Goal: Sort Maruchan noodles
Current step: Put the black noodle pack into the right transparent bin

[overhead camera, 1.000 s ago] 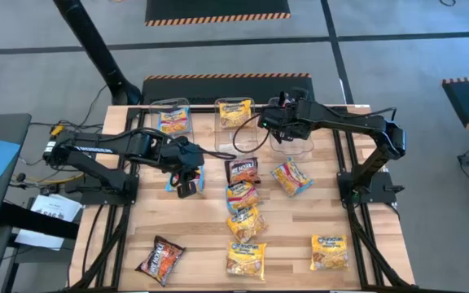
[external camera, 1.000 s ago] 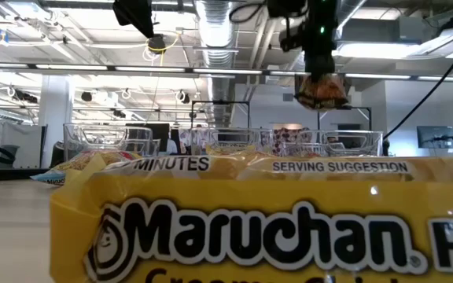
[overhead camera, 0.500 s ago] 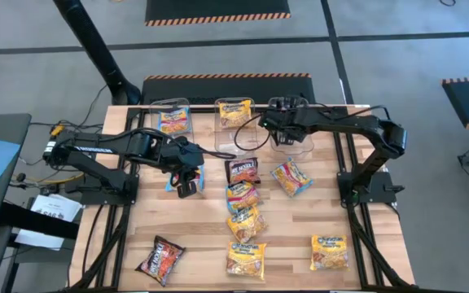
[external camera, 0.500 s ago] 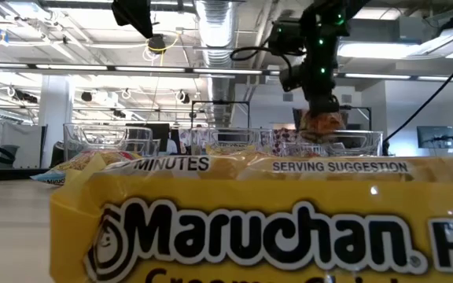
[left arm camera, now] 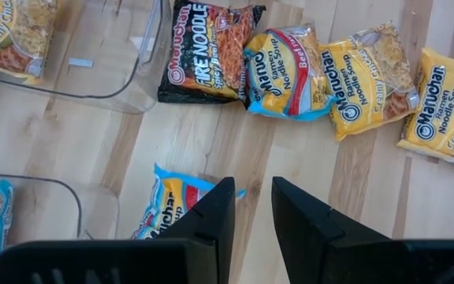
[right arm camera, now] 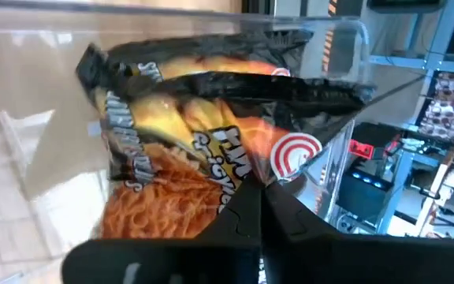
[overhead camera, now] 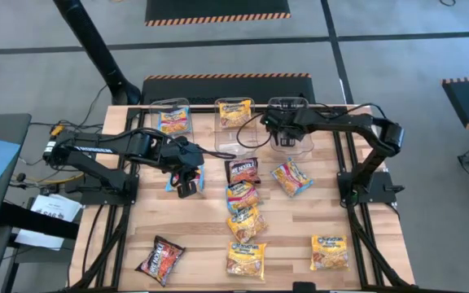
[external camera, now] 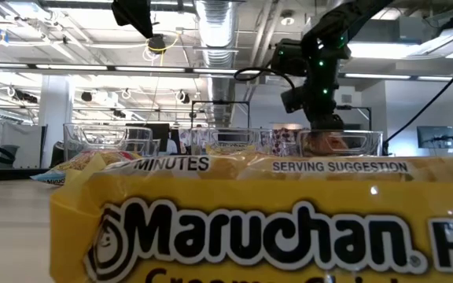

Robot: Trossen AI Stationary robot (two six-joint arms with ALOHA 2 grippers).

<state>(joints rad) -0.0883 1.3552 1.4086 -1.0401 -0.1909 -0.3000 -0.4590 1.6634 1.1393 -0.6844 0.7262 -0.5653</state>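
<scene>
A wooden table (overhead camera: 210,220) stood on a grey workshop floor, with three clear plastic bins along its far edge. The right arm reached over the rightmost bin (overhead camera: 293,140), its gripper (right arm camera: 262,207) lowered inside and pinched shut on the edge of a black-red Fire Noodle packet (right arm camera: 187,134), which hung from the fingertips within the clear walls. The left arm lay across the table's left side, its gripper (left arm camera: 251,209) hovering with fingers a little apart and nothing between them, directly above a light blue packet (left arm camera: 170,207) lying on the wood. The left bin (overhead camera: 172,120) held a blue packet and the middle bin (overhead camera: 236,114) a yellow Creamy Chicken one. Just beyond the left gripper lay another Fire Noodle packet (left arm camera: 209,51), touching a blue Beef packet (left arm camera: 284,71), then two yellow packets in a row. A second black-red packet (overhead camera: 160,259) lay at the near left corner, and a yellow packet (overhead camera: 329,251) near the right.
</scene>
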